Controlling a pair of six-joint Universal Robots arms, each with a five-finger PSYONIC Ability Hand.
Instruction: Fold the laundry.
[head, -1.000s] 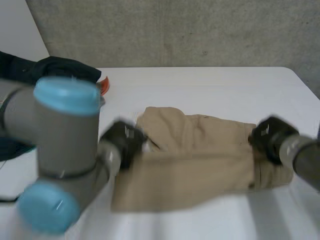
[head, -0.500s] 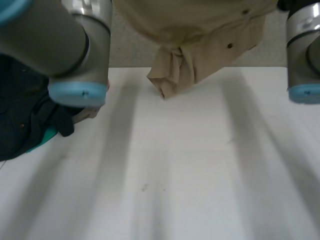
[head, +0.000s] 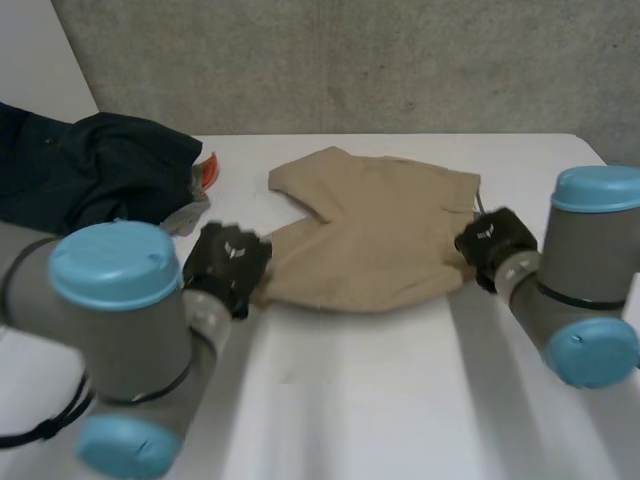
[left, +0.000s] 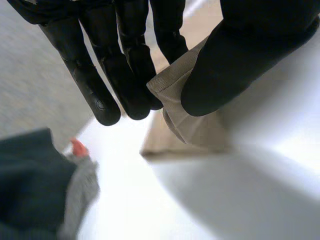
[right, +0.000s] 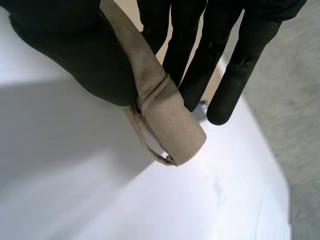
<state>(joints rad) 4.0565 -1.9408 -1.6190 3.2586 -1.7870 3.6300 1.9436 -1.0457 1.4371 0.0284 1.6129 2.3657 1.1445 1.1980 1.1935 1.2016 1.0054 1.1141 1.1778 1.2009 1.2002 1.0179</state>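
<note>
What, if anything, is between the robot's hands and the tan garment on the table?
Nothing visible. The left hand pinches the tan garment at its near-left corner, and the right hand pinches its right edge between thumb and fingers. The dark clothes pile lies apart, beyond the left hand.

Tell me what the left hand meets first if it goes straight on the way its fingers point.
The left hand pinches an edge of the tan garment; past its fingertips the white table probably comes first. The dark laundry pile lies farther on, to one side; depth is unclear.
</note>
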